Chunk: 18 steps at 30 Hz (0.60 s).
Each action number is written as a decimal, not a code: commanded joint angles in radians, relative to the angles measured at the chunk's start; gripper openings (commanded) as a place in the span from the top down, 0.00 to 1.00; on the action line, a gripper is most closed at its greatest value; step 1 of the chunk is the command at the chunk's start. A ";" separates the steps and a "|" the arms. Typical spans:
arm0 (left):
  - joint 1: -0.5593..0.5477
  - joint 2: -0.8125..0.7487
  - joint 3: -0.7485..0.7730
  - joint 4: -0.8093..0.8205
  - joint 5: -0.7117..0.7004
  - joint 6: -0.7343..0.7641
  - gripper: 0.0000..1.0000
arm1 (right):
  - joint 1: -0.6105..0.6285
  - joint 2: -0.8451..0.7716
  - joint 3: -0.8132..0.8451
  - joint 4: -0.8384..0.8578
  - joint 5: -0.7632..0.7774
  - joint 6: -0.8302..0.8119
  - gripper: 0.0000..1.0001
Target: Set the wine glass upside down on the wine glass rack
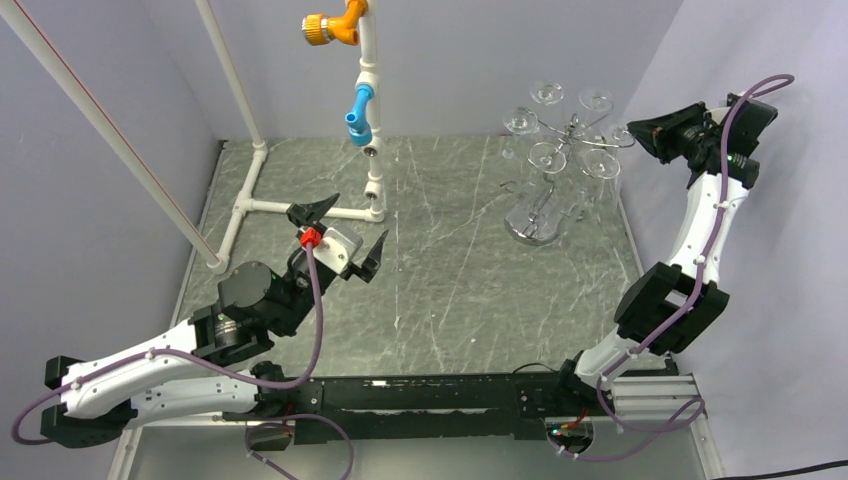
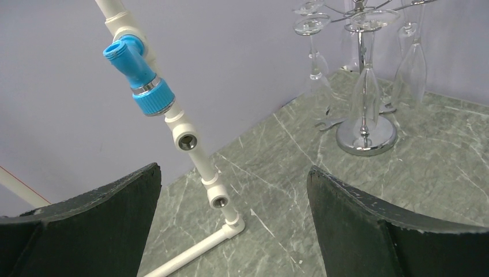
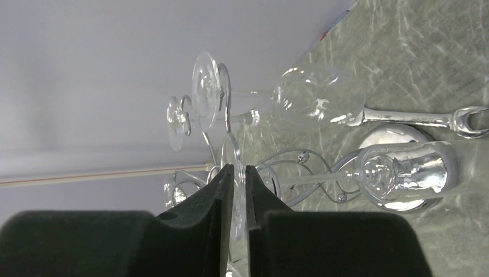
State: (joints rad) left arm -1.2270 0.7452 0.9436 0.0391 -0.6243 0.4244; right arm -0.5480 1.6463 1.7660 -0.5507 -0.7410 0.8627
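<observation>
You can't read any words, numbers or signs here. Nothing you can see has writing on it.

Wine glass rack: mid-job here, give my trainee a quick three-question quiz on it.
1. True or false: the left gripper holds a glass.
2. Which arm pinches a wine glass by its foot at the wine glass rack? A left, B right.
3. Fill in: the hung glasses hang bowl ____.
Key: 1 false, it is open and empty; 2 B, the right gripper; 3 down.
</observation>
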 commanded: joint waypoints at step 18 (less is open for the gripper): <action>0.003 -0.024 0.008 0.022 0.029 -0.037 0.01 | 0.002 -0.040 0.105 -0.072 0.088 -0.197 0.39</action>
State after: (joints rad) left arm -1.2270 0.7322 0.9436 0.0395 -0.6159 0.4194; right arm -0.5434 1.6413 1.8240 -0.5934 -0.6910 0.7319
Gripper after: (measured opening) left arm 0.992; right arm 0.582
